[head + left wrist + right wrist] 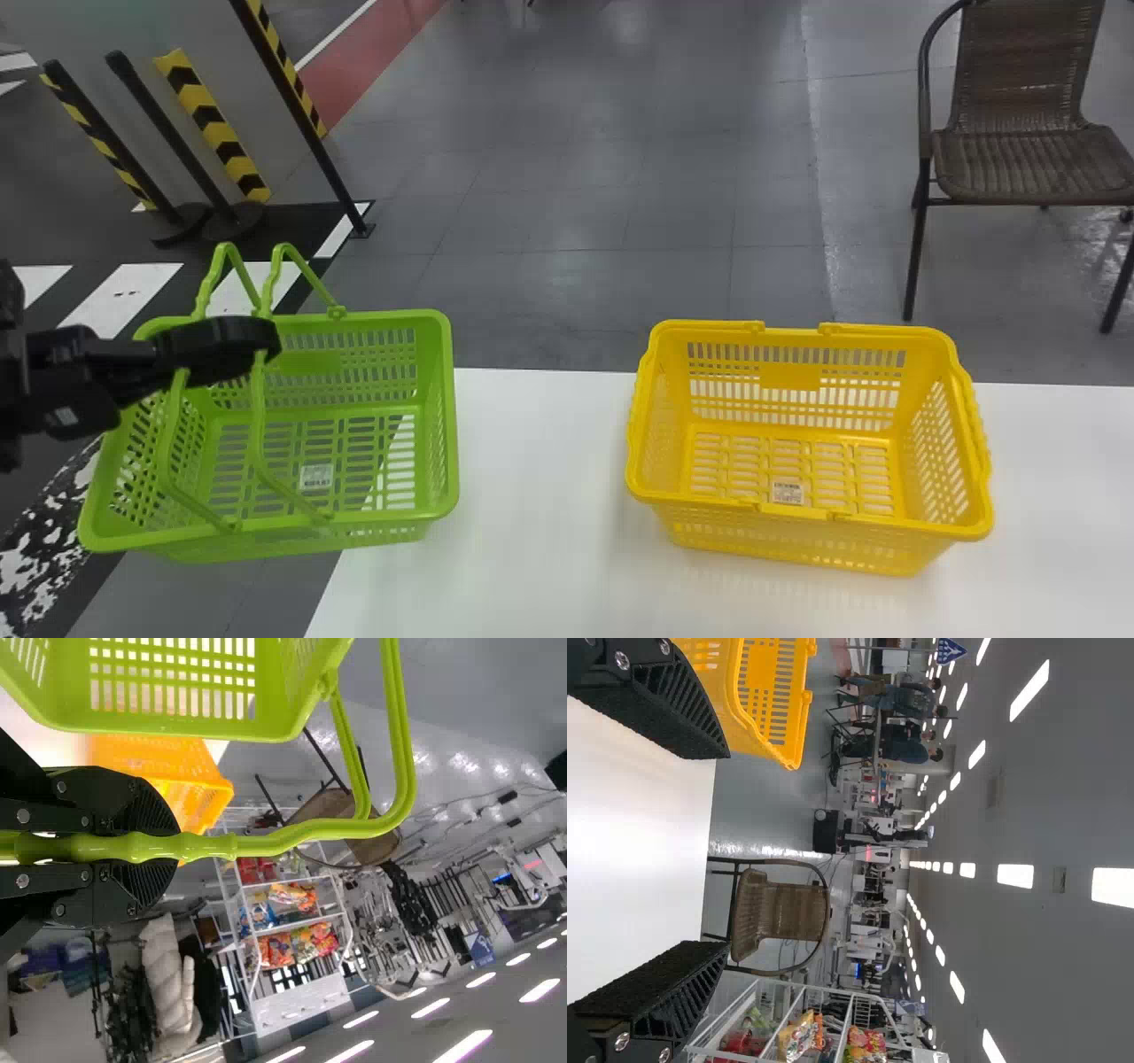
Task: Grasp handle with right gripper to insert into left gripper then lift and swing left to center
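Handles [259,408] of the green basket [440,399] are pinched in the left gripper [235,344], and the right gripper [729,850] is spread wide.

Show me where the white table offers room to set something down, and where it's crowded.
Bare patches of the white table lie between the green basket and yellow basket, and right of the yellow one. The left end is crowded: the green basket's handles are held in the left gripper.

Grey floor [567,221]; wicker chair [1019,159].
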### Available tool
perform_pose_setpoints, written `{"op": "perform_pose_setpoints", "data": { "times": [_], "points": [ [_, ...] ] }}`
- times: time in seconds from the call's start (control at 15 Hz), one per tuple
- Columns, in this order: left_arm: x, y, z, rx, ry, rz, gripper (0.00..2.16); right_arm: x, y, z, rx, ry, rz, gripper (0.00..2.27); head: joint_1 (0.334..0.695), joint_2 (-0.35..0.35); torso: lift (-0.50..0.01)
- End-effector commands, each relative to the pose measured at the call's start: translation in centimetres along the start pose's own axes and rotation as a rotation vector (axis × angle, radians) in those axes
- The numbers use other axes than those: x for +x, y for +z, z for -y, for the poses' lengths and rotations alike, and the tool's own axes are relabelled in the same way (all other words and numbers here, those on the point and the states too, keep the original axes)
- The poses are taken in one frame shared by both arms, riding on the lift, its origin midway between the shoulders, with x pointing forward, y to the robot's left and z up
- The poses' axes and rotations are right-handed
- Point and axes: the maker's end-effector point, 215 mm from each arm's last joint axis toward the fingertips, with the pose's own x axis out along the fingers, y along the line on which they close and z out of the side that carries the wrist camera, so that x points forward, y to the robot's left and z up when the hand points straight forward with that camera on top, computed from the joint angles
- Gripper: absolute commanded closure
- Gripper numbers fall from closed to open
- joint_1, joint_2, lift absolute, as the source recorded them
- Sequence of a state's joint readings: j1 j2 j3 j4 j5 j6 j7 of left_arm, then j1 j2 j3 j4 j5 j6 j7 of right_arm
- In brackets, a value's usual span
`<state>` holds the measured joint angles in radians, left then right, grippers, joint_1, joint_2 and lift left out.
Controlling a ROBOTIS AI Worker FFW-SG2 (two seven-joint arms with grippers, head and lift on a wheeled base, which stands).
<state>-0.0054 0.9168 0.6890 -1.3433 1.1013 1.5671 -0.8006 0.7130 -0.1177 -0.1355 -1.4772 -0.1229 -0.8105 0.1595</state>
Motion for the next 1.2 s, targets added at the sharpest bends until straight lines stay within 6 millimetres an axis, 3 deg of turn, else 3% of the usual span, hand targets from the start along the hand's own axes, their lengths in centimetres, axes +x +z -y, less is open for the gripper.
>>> {"op": "perform_pose_setpoints", "data": {
  "times": [0.0, 0.27, 0.53, 0.67, 0.87, 1.07, 1.13],
  "points": [
    [-0.8, -5.4, -1.0, -0.02, -0.003, -0.03, 2.13, 0.2, 0.4, 0.9, -0.005, -0.014, 0.011, 0.04, 0.695, 0.314, 0.0],
    [-1.5, -12.9, -0.8, -0.048, -0.023, -0.055, 2.14, 1.0, 1.0, 1.3, -0.013, -0.009, 0.02, 0.04, 0.695, 0.271, 0.0],
    [-2.7, -19.3, 3.2, -0.039, -0.064, -0.093, 2.14, 1.7, 0.6, 1.0, -0.006, -0.005, 0.008, 0.04, 0.695, 0.225, 0.0],
    [-2.2, -22.4, 5.5, -0.033, -0.099, -0.117, 2.14, 2.0, 0.4, 1.0, -0.006, -0.001, 0.002, 0.04, 0.695, 0.197, 0.0],
    [0.1, -26.4, 8.8, -0.029, -0.177, -0.136, 2.14, 2.4, 0.7, 0.6, -0.002, 0.009, 0.006, 0.04, 0.695, 0.095, 0.0],
    [3.9, -30.4, 11.0, -0.081, -0.275, -0.178, 2.14, 2.8, 1.3, 0.3, -0.005, 0.021, 0.015, 0.04, 0.695, -0.009, 0.0],
    [5.2, -31.7, 11.4, -0.104, -0.3, -0.199, 2.14, 2.8, 1.7, 0.2, -0.008, 0.024, 0.021, 0.04, 0.695, -0.08, 0.0]
  ]
}}
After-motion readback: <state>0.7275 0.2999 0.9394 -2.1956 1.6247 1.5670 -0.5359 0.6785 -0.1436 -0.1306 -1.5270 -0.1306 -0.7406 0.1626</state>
